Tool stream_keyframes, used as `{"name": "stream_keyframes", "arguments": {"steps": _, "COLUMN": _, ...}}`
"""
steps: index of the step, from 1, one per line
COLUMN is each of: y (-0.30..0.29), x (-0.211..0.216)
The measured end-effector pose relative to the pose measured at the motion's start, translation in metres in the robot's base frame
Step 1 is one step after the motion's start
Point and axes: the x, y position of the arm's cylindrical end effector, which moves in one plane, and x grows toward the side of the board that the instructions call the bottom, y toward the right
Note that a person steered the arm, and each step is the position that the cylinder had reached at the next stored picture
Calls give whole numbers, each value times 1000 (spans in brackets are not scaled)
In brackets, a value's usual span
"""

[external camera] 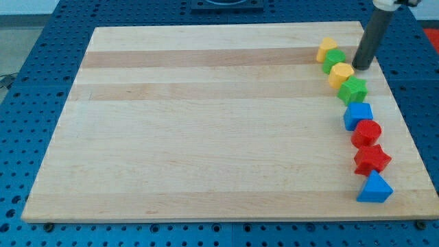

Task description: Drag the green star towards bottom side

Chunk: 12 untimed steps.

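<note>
The green star point(354, 90) lies near the board's right edge, in a curved row of blocks. My tip point(360, 67) stands just above it and slightly to the right, right of the yellow block point(340, 73) that touches the star's upper left. A blue block point(358, 114) sits directly below the star.
Above in the row are a yellow block point(328, 48) and a green block point(335, 60). Below the blue block come a red cylinder point(367, 133), a red star point(372, 160) and a blue triangle point(374, 188). The wooden board point(206, 123) ends close to the right of the row.
</note>
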Motion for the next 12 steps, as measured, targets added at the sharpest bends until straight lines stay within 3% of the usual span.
{"name": "stream_keyframes", "arguments": {"steps": 5, "y": -3, "x": 75}}
{"name": "stream_keyframes", "arguments": {"steps": 11, "y": 12, "x": 78}}
{"name": "stream_keyframes", "arguments": {"steps": 12, "y": 12, "x": 32}}
